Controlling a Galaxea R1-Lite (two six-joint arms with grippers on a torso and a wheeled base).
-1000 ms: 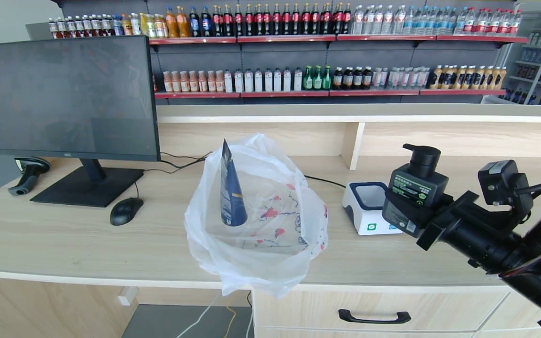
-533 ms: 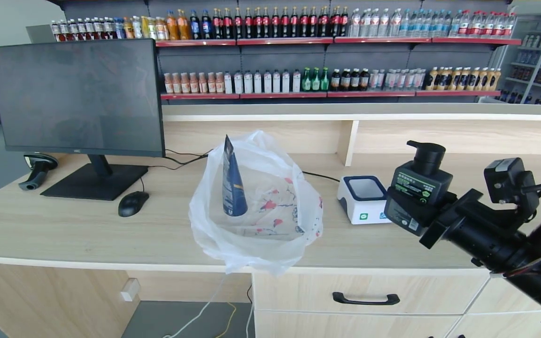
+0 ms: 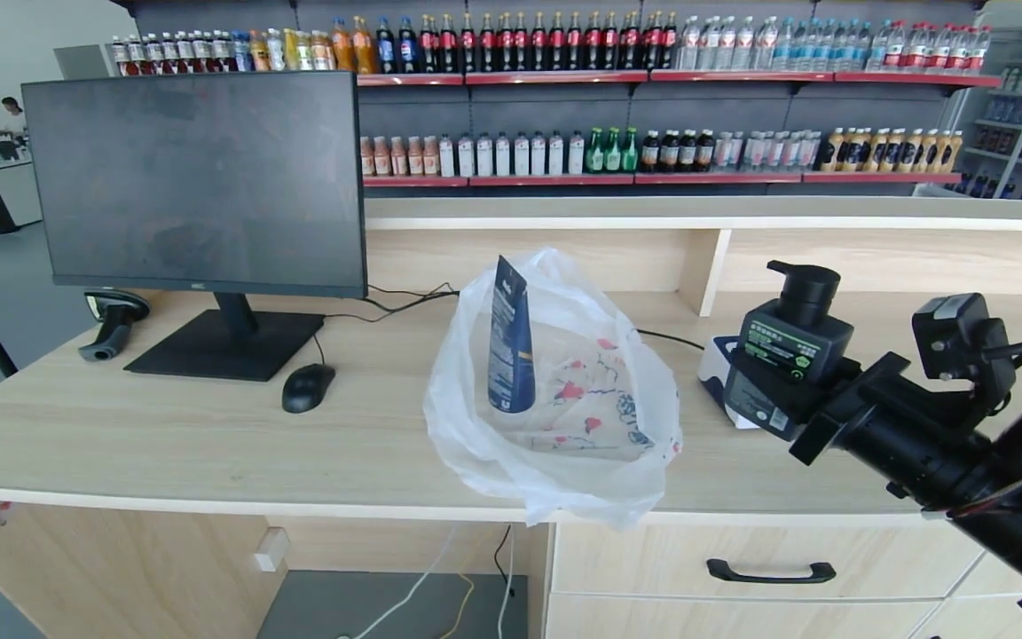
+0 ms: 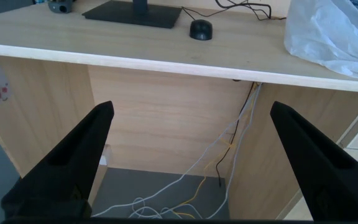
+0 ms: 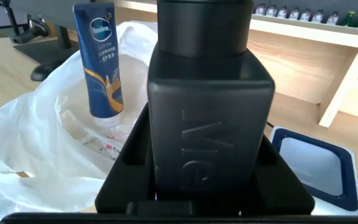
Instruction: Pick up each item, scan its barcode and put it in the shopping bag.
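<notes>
1. Head view: the right gripper (image 3: 808, 395) is clamped around the base of a black pump bottle (image 3: 790, 351). It holds the bottle upright above the counter (image 3: 165, 444), just right of the shopping bag (image 3: 564, 435).
2. The bottle has a green-and-white label on its shoulder and a white barcode sticker lower down; the print is too small to read.
3. A blue tube (image 3: 511, 342) stands cap-down inside the bag. In the right wrist view its label has white lettering and a gold swoosh.
4. The left gripper (image 4: 191, 162) is spread wide and is held in front of the counter, above the level of its top.
5. Since the earlier frames the whole head view has shifted, so the camera moved. The bottle now covers more of the white scanner (image 3: 713, 373) than it did earlier.
</notes>
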